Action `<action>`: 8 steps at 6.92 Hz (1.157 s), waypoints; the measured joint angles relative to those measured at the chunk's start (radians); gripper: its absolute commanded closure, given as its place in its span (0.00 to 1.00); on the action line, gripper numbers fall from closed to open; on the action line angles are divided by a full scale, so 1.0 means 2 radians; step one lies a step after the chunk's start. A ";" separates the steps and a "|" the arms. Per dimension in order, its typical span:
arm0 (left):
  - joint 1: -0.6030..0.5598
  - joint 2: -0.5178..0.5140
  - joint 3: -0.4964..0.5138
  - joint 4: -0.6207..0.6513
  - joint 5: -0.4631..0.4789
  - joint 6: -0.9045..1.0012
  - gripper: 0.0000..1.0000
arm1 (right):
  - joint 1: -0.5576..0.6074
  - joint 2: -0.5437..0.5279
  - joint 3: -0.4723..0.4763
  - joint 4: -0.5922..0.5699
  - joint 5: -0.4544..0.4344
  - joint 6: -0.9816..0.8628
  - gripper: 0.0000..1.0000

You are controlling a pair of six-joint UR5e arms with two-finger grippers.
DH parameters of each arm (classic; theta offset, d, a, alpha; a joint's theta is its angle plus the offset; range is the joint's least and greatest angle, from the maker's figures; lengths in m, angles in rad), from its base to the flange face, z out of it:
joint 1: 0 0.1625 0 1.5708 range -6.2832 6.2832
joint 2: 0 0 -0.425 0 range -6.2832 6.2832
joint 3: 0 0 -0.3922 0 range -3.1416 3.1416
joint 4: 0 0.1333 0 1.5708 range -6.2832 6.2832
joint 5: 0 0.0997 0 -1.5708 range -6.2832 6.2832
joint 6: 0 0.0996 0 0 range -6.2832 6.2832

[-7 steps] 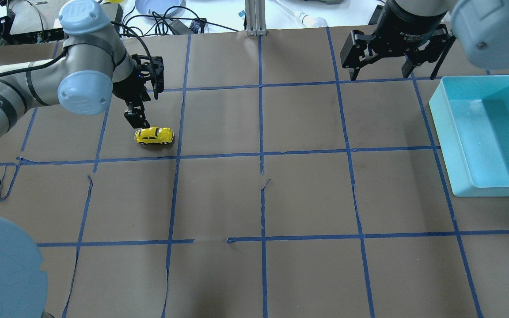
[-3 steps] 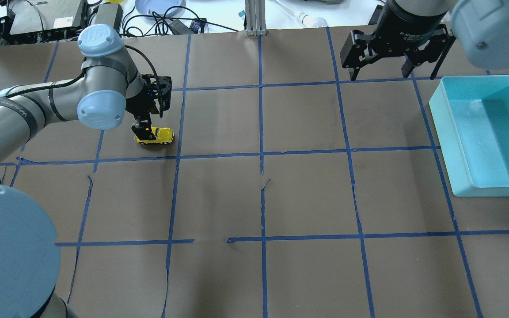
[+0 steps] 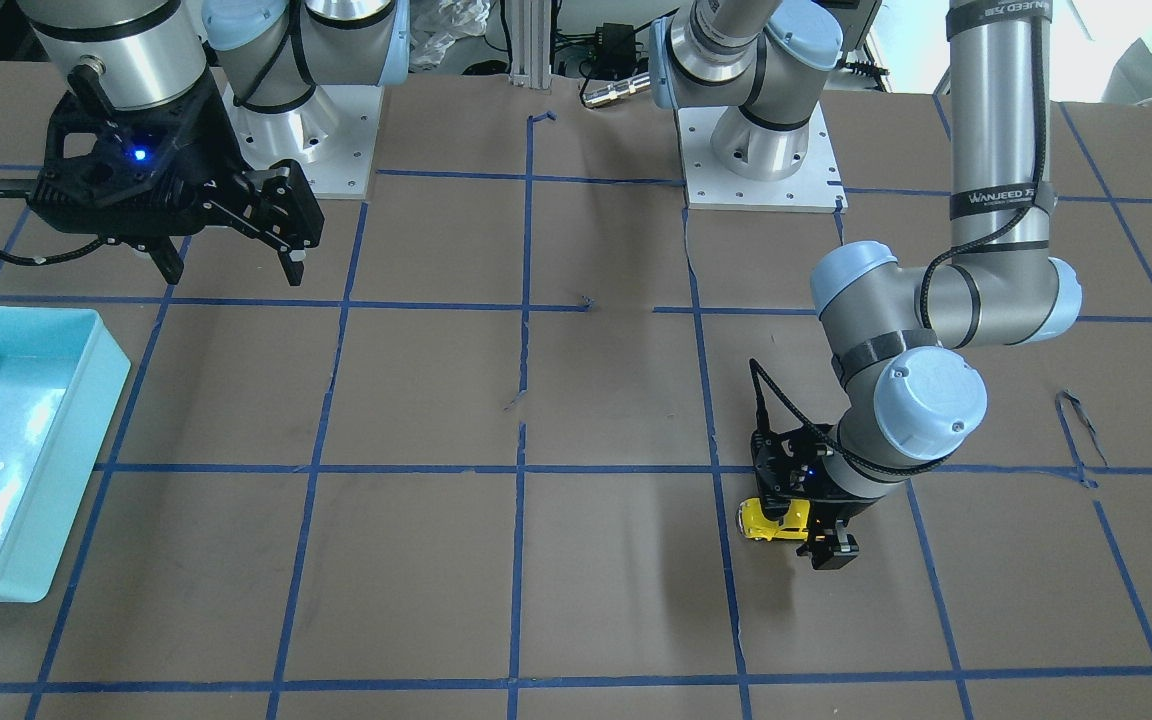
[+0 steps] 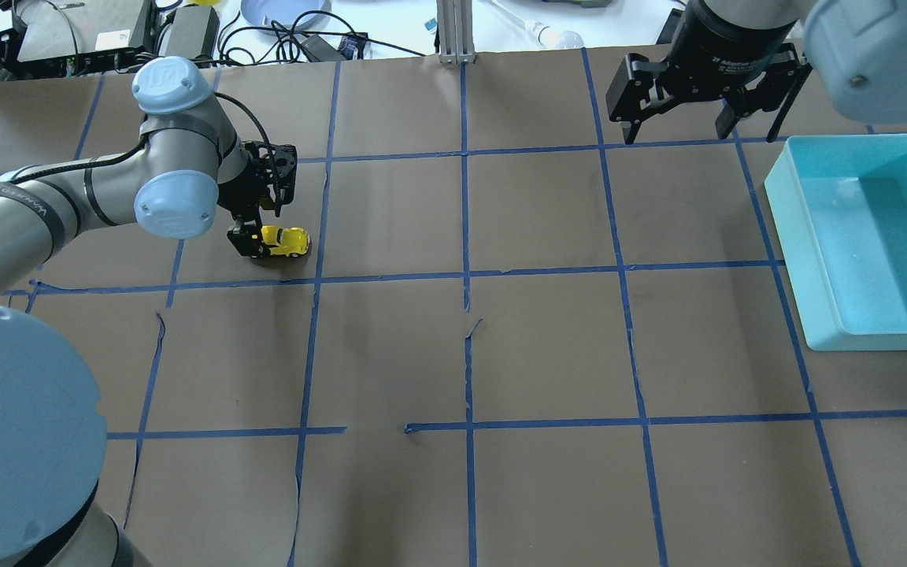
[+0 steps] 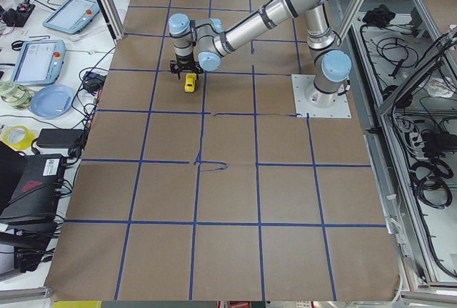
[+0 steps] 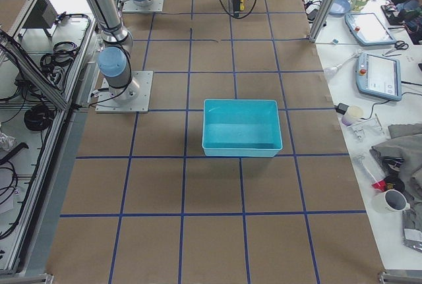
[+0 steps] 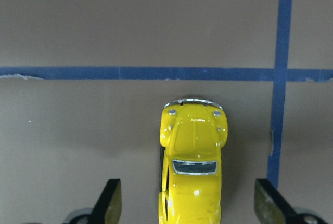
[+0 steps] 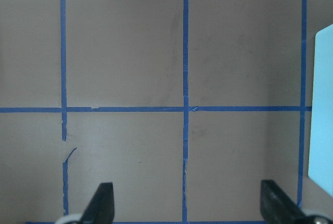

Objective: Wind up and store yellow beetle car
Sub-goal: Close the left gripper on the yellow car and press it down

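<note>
The yellow beetle car [image 4: 288, 240] stands on its wheels on the brown table, in a taped square at the far left. It also shows in the front view [image 3: 764, 522] and the exterior left view [image 5: 190, 82]. My left gripper [image 4: 253, 236] is low over the car's rear end. In the left wrist view the car [image 7: 191, 167] lies between the open fingers [image 7: 110, 199], with a gap on each side. My right gripper [image 4: 701, 130] is open and empty, hovering at the far right near the bin; it also shows in the front view [image 3: 231, 260].
A light-blue open bin [image 4: 784, 197] stands at the right edge of the table and looks empty; it also shows in the front view [image 3: 101, 390] and the exterior right view [image 6: 241, 103]. Blue tape lines grid the table. Cables and devices lie beyond the far edge.
My left gripper has come down and forward from behind the car and now straddles its rear end. The car and my right arm have not moved.
</note>
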 measured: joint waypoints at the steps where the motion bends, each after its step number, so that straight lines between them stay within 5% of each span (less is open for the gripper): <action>1: 0.001 0.000 -0.007 0.007 0.000 -0.004 0.13 | 0.000 0.000 0.000 0.000 0.000 0.000 0.00; 8: 0.002 0.002 -0.019 0.017 -0.006 -0.015 0.32 | 0.000 0.000 0.000 0.000 0.000 0.000 0.00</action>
